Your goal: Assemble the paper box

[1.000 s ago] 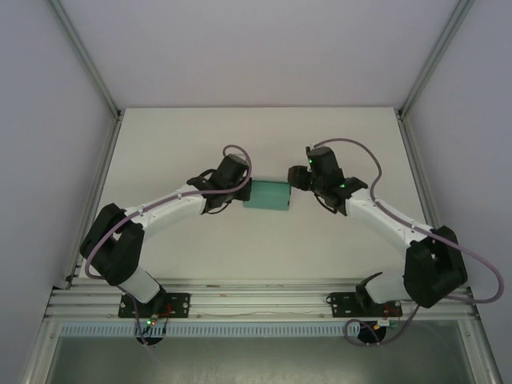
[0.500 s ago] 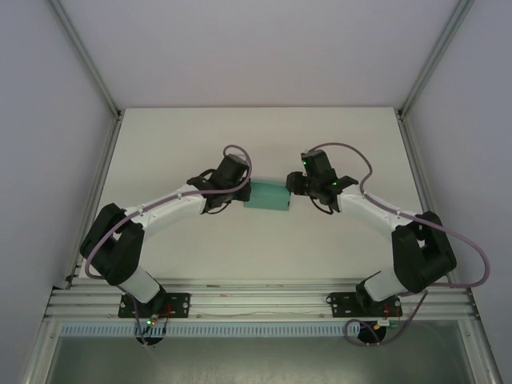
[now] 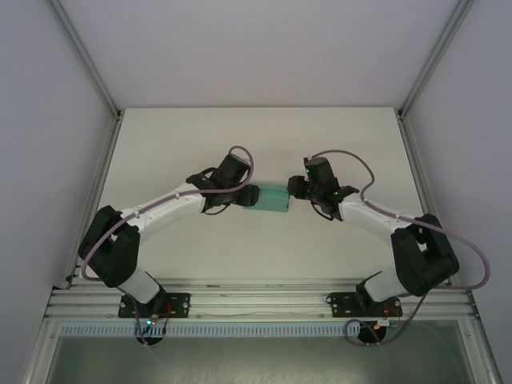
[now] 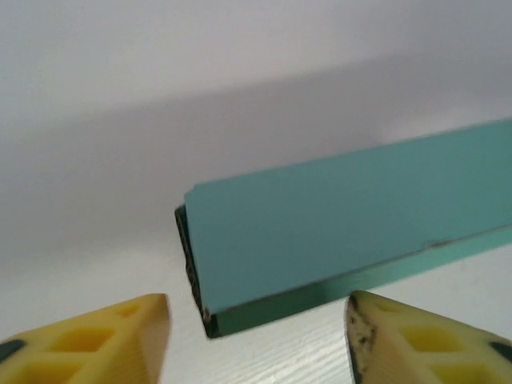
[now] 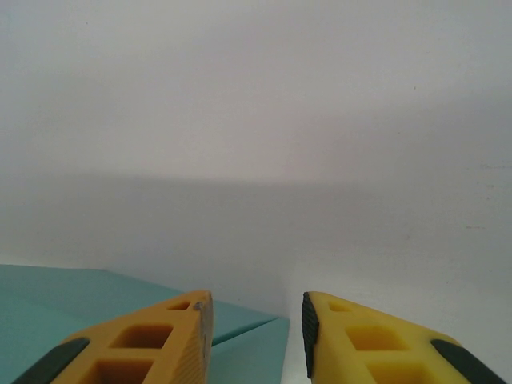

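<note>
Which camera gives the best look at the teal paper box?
Top external: most of the paper box shows, between the grippers. Left wrist gives one end close up, the far end cut off. Right wrist catches a corner, lower left.

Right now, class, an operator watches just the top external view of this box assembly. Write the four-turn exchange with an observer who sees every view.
Operator: Is the paper box gripped at the left arm's end?
Observer: No. The left wrist view shows the left fingers apart, with a gap on each side of the box's end.
Operator: And at the right arm's end?
Observer: In the right wrist view the right fingers stand apart, and the box's corner is seen low through the gap between them.
</note>
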Robot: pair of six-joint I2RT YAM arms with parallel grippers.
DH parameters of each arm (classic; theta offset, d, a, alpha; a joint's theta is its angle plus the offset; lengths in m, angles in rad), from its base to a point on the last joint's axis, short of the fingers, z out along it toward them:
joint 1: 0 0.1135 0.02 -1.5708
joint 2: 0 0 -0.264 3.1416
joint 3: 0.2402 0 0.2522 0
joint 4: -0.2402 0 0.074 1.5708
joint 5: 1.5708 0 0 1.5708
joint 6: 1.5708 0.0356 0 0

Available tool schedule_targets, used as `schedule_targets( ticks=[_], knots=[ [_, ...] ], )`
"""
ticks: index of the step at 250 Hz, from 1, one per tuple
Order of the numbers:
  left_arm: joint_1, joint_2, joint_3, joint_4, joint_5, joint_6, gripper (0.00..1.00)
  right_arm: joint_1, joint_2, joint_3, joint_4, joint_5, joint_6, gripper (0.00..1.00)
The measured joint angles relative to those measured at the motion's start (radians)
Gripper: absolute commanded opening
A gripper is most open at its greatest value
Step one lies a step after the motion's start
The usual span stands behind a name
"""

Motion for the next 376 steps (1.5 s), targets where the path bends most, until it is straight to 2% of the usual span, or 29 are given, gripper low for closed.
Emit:
schedule_targets(
  ticks=[36, 90, 137, 164, 204, 234, 254, 279, 296, 328, 376],
  knots=[
    [0.000, -0.002, 0.031, -0.071, 0.002, 0.004, 1.00, 0.017, -0.001, -0.006, 0.019, 0.039, -0.031, 0.35],
    [0.024, -0.032, 0.096, -0.112, -0.006, -0.020, 1.00, 0.039, -0.002, -0.011, 0.038, 0.094, -0.087, 0.35],
    [0.154, -0.051, 0.096, -0.045, 0.096, -0.076, 1.00, 0.068, -0.008, -0.034, 0.087, 0.157, -0.157, 0.34],
    [0.209, -0.019, 0.092, -0.004, 0.165, -0.102, 0.89, 0.086, -0.018, -0.058, 0.124, 0.189, -0.196, 0.33],
    [0.232, 0.030, 0.019, 0.078, 0.275, -0.128, 0.78, 0.097, -0.035, -0.117, 0.221, 0.205, -0.241, 0.33],
    [0.237, 0.061, -0.047, 0.140, 0.370, -0.153, 0.61, 0.100, -0.034, -0.154, 0.303, 0.208, -0.270, 0.32],
    [0.247, 0.068, -0.072, 0.205, 0.428, -0.170, 0.56, 0.101, -0.030, -0.182, 0.370, 0.208, -0.292, 0.32],
    [0.269, 0.068, -0.115, 0.284, 0.487, -0.190, 0.39, 0.101, -0.013, -0.216, 0.463, 0.210, -0.317, 0.31],
    [0.276, 0.068, -0.143, 0.351, 0.531, -0.200, 0.31, 0.101, 0.010, -0.231, 0.531, 0.211, -0.335, 0.31],
    [0.297, 0.072, -0.197, 0.463, 0.577, -0.231, 0.20, 0.100, 0.042, -0.274, 0.668, 0.214, -0.367, 0.31],
    [0.313, 0.074, -0.267, 0.612, 0.612, -0.251, 0.09, 0.100, 0.069, -0.343, 0.843, 0.192, -0.421, 0.31]
  ],
)
